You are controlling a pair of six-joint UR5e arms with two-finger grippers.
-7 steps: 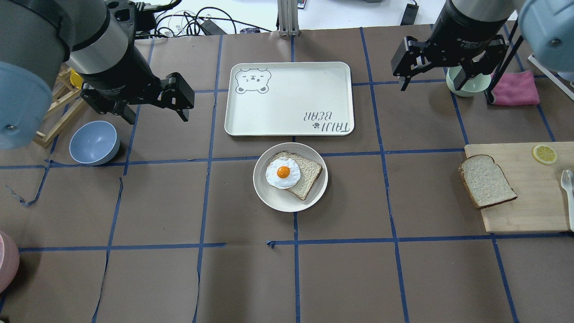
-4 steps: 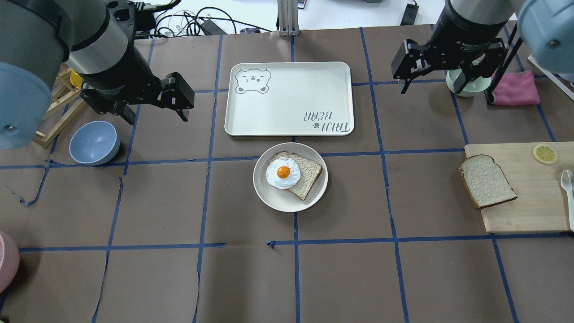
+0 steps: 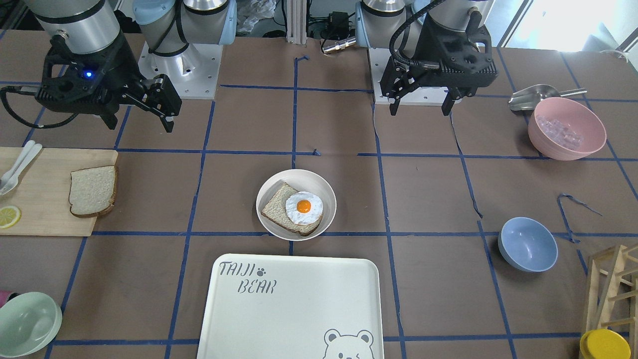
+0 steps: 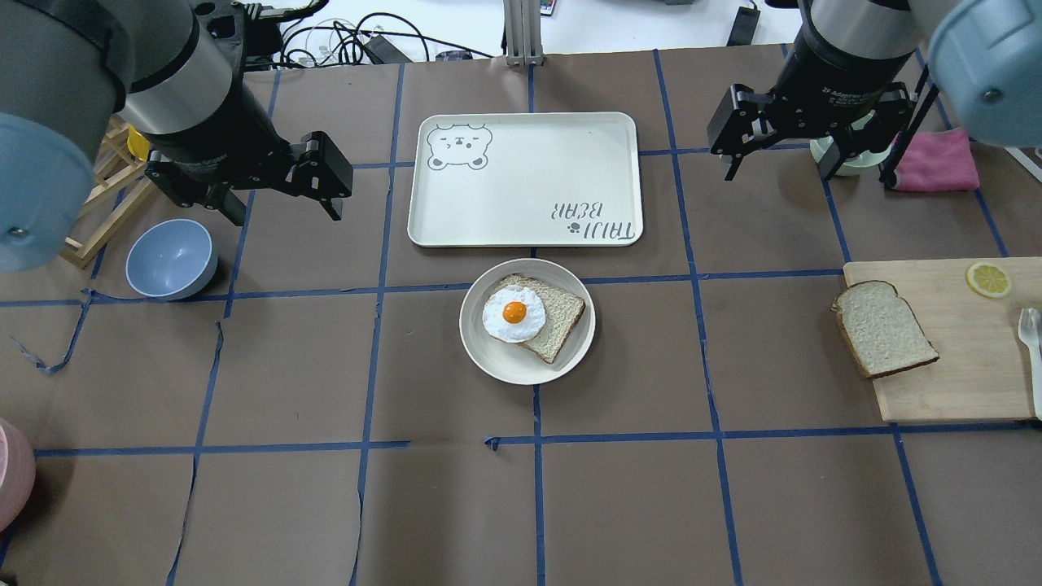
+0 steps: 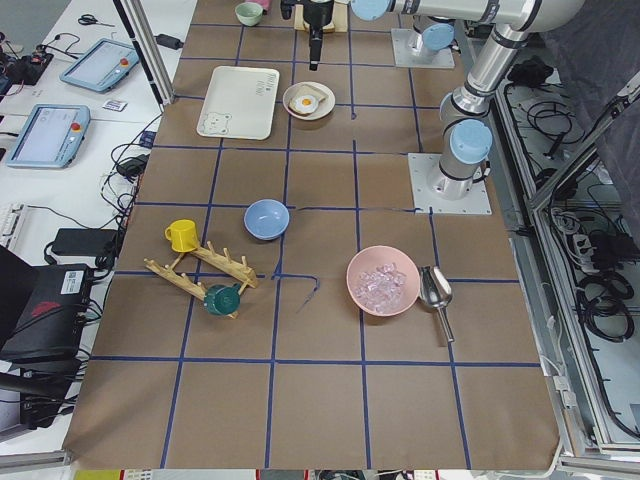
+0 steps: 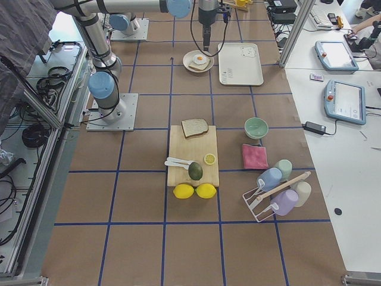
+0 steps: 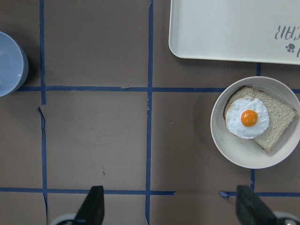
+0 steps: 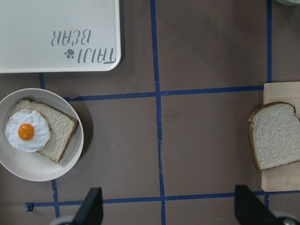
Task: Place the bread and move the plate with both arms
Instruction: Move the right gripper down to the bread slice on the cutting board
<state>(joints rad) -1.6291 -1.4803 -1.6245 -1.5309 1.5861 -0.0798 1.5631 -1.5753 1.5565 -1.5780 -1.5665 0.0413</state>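
Bread (image 4: 885,328) lies flat on a wooden board (image 4: 961,358) at the robot's right side of the table (image 4: 326,505). It sits at the end of the board nearer to the middle, with its crust a little over the edge. The plate (image 4: 498,364) stands at the middle of the table, just beside a white tray (image 4: 529,179) with a bear print. It already holds another slice (image 4: 560,317) with a fried egg (image 4: 514,314) on top (this one is not the plain bread).

The right tool (image 4: 777,172) hangs above the table with its fingers wide apart and nothing between them. It is between the plate and the bread, well above them. The left tool (image 4: 286,216) hangs also with fingers apart and empty, between a blue bowl (image 4: 171,259) and the tray.
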